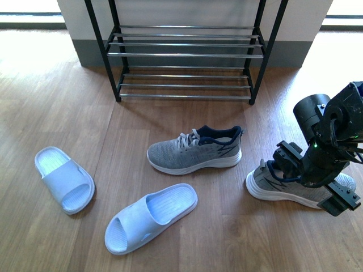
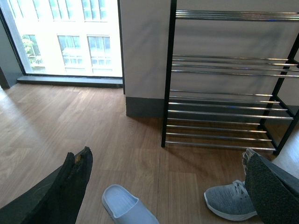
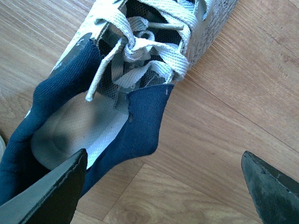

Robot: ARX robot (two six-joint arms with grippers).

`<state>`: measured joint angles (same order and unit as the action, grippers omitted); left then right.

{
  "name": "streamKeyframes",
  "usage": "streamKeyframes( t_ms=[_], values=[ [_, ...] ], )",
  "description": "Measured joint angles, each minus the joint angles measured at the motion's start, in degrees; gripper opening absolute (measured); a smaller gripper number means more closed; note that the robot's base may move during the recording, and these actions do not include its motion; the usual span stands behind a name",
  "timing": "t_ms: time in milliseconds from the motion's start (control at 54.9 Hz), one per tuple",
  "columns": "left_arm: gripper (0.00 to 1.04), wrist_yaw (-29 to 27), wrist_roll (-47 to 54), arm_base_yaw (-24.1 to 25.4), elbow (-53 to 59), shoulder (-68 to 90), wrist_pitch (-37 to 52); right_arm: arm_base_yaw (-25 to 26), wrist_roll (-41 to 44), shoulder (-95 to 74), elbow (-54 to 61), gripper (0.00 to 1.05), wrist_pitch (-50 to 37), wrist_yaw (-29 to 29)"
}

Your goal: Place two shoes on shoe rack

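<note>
Front view: one grey sneaker point(image 1: 195, 150) lies on the floor in front of the shoe rack point(image 1: 187, 56), the second sneaker point(image 1: 281, 187) further right under the right gripper point(image 1: 315, 178). Right wrist view adds: jaws spread, one finger point(image 3: 51, 196) over the shoe's navy collar, the other over floor, nothing clamped. The left gripper point(image 2: 167, 156) shows only in the left wrist view, released, above a pale blue slipper point(image 2: 126, 207).

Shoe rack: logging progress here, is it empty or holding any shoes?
Empty on every shelf in view: the shoe rack shows only bare rods, while one sneaker and the other sneaker sit on the floor.
</note>
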<state>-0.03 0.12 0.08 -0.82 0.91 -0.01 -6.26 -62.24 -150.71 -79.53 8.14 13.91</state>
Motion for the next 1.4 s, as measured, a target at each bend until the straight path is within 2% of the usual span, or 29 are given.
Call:
streamKeyframes(
  t_ms=[383,602,802,911,1148,1404],
  values=[
    [0.95,0.0,0.0,0.0,0.0,0.0,0.0,1.5,0.8,-8.0,-11.7,0.95,4.5,-0.4],
    [0.95,0.0,0.0,0.0,0.0,0.0,0.0,1.8,1.7,-11.8,-16.3,0.64,5.5,-1.7],
    [0.95,0.0,0.0,0.0,0.0,0.0,0.0,1.8,2.6,-12.3,-16.4,0.21,4.5,-2.4],
    [0.95,0.0,0.0,0.0,0.0,0.0,0.0,2.0,4.4,-11.9,-14.5,0.01,2.4,-1.7],
    [0.95,0.0,0.0,0.0,0.0,0.0,0.0,1.6,12.5,-6.3,-5.5,0.01,-6.4,-1.4],
    [0.95,0.0,0.0,0.0,0.0,0.0,0.0,1.1,26.0,7.8,13.7,0.01,-20.8,-2.2]
  ],
)
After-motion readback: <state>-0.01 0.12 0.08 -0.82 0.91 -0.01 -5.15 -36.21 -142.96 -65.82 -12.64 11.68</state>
